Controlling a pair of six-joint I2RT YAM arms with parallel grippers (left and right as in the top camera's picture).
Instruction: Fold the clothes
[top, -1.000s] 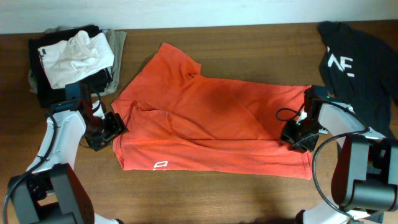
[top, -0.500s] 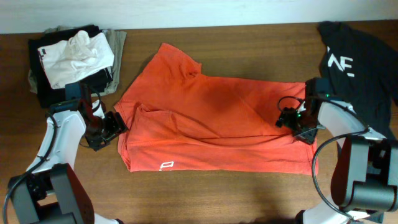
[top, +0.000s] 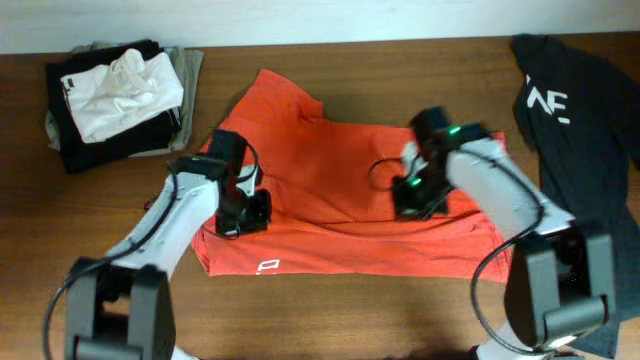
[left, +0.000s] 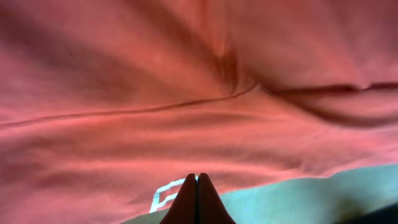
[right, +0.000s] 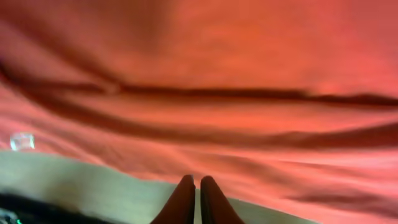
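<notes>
The clothes include a red-orange T-shirt (top: 340, 170) spread flat across the middle of the table, with a white print (top: 259, 266) near its lower left hem. My left gripper (top: 245, 212) is over the shirt's left part. In the left wrist view its fingers (left: 197, 180) are pressed together at the shirt (left: 186, 93) hem beside the print (left: 163, 194), with no cloth seen between them. My right gripper (top: 412, 195) is over the shirt's right-centre. Its fingertips (right: 198, 182) stand almost together at the edge of the shirt (right: 217, 62).
A black T-shirt (top: 575, 110) with white letters lies crumpled at the far right corner. At the far left sits a pile of folded black, white and grey garments (top: 115, 95). Bare wooden table (top: 350, 310) runs along the front edge.
Both arms have swung inward from the shirt's side edges to over its body. Both grippers' fingers have come together. The shirt lies about where it was.
</notes>
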